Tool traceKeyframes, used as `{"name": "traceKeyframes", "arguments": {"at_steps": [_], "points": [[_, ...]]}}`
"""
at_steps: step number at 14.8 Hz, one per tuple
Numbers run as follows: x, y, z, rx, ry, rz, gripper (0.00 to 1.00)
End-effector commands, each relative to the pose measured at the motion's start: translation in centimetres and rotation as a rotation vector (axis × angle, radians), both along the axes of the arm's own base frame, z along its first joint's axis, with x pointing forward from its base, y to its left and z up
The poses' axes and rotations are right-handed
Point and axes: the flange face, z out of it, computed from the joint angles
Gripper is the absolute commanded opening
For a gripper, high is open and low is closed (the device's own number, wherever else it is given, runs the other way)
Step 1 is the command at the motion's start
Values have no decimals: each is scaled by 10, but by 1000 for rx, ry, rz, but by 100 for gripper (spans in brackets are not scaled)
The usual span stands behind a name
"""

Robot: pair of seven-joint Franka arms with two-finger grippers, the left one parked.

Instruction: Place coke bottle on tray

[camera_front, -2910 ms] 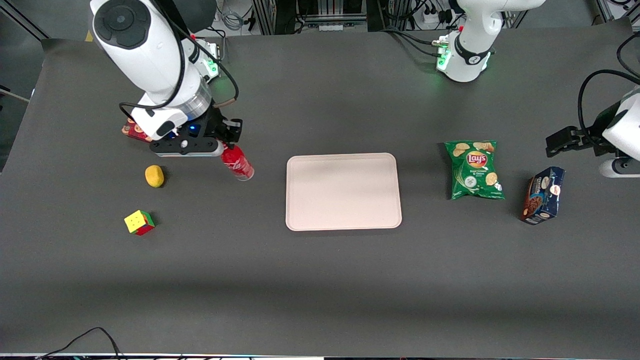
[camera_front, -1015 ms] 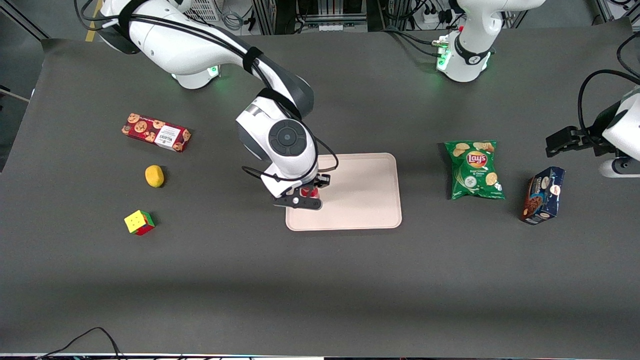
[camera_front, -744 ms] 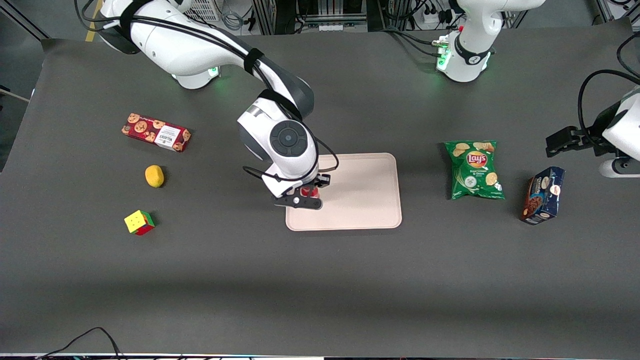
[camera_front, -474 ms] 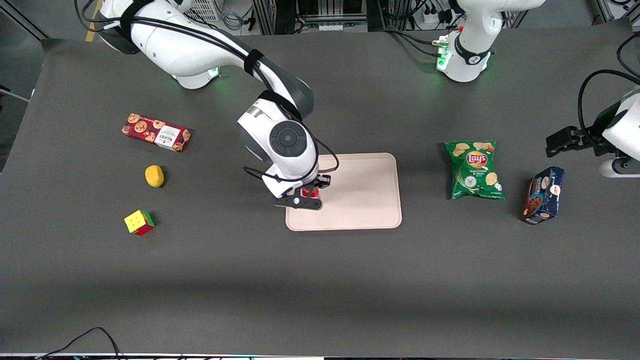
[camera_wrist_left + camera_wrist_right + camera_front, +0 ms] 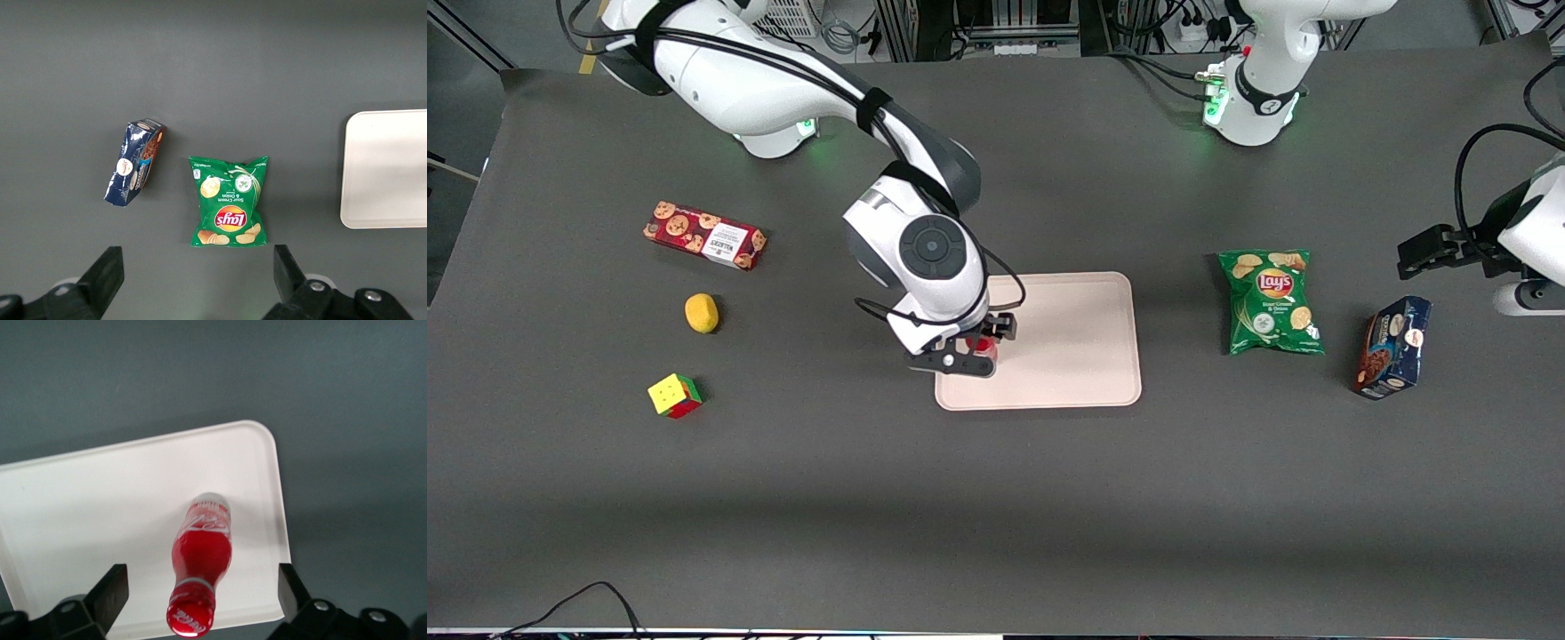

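The coke bottle [image 5: 202, 553] is red with a red cap and stands upright on the pale pink-beige tray [image 5: 100, 507], near the corner closest to the working arm's end and nearer the front camera. My gripper [image 5: 200, 590] is open above it, with its fingers [image 5: 113, 590] wide apart on either side of the cap and not touching it. In the front view the gripper [image 5: 969, 351] hangs over that same part of the tray [image 5: 1067, 347], and only a bit of the red bottle [image 5: 983, 344] shows under the wrist.
Toward the working arm's end lie a red cookie box [image 5: 704, 236], a yellow fruit [image 5: 702, 313] and a colour cube [image 5: 675, 396]. Toward the parked arm's end lie a green Lay's bag [image 5: 1270, 302] and a dark blue box [image 5: 1393, 347].
The bottle has gone from my raised gripper to the tray. Over the last second the wrist has shifted slightly toward the working arm's end.
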Motion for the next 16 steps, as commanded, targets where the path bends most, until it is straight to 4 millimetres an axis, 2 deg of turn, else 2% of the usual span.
{"name": "traceKeyframes", "arguments": {"at_steps": [1, 4, 8, 10, 11, 14, 16], "points": [[14, -49, 68, 16, -50, -67, 100], [10, -105, 136, 26, -77, -30, 100], [13, -204, 210, 70, -63, -8, 100], [4, -245, 233, 34, -59, 46, 100], [-2, -277, 243, 18, -77, 73, 100], [-9, -360, 253, 37, -87, 131, 100], [-7, -401, 252, 33, -87, 137, 100]]}}
